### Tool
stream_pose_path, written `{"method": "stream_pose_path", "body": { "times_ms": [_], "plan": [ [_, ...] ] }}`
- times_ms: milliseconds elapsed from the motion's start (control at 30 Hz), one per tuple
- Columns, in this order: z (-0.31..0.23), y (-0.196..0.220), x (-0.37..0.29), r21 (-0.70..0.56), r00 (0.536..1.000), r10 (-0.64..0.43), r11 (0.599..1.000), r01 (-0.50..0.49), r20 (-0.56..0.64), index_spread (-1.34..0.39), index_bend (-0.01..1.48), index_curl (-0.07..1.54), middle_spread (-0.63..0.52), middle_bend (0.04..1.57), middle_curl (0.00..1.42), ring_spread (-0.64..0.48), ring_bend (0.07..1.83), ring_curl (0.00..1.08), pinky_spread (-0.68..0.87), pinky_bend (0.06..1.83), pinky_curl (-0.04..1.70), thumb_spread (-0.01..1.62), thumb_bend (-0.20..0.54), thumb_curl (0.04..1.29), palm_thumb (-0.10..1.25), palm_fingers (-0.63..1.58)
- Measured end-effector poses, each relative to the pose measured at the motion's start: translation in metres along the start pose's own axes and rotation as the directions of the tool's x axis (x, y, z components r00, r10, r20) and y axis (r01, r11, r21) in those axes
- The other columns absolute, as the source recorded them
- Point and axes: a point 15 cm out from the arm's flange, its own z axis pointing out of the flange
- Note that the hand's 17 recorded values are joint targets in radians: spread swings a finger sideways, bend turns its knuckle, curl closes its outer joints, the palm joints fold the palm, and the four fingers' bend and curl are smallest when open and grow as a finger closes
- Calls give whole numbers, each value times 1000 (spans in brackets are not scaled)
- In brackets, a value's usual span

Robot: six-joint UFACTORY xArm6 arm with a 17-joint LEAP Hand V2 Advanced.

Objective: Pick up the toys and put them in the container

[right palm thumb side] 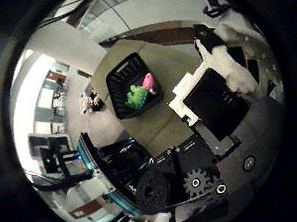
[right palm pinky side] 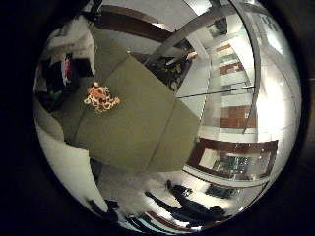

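1. From my remote seat I am looking out of the palm of the hand [right palm thumb side: 213, 114], which sits high above an olive-green table [right palm pinky side: 142, 123]. Everything on the table looks small and far from the palm.

2. A black slatted container [right palm thumb side: 132, 85] rests on the table. Inside it lie a green plush toy [right palm thumb side: 136, 97] and a pink toy [right palm thumb side: 149, 81], touching each other. I judge these two are already dealt with — they lie in the bin where the task wants them.

3. An orange and white toy [right palm pinky side: 101, 97], a spotted plush, lies alone on the bare tabletop. In the view that shows it the container is only partly in sight at the left edge, so I cannot say how far apart they are. I judge it is the piece left to collect.

4. The orange toy is well apart from the hand; nothing touches it and no finger appears near it.

5. White and black finger parts and a geared base crowd one side of the thumb-side view. They hold nothing, but I cannot tell whether the fingers are straight or curled.

6. I judge the height suits travel between toy and bin — a descent over the orange toy would come next.
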Motion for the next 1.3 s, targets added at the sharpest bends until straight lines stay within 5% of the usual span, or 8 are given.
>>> {"method": "stream_pose_path", "body": {
  "times_ms": [200,433,567,667,933,1300],
  "plan": [
    [17,-9,-14,19,999,19,1000,-19,32,-242,1082,827,-125,1361,677,-222,1331,768,-188,1402,793,939,-28,739,964,1119],
    [88,13,-16,-56,996,44,998,-40,83,-355,640,738,-164,1094,598,-230,1213,628,-351,1252,634,975,-30,612,831,957],
    [130,39,-14,-125,990,74,990,-59,118,-429,442,685,-216,915,555,-242,1141,572,-360,1183,587,993,-24,568,819,620],
    [146,38,-2,-136,989,87,988,-70,120,-454,424,654,-223,826,527,-230,1049,531,-220,1079,561,1033,-26,532,797,361],
    [212,31,18,-174,984,109,981,-83,144,-417,391,524,-125,556,403,-73,773,376,248,967,445,1069,-29,437,687,132],
    [276,25,23,-229,975,127,970,-83,182,-309,207,392,6,331,324,91,561,252,390,818,268,1041,-32,342,569,123]
  ]
}}
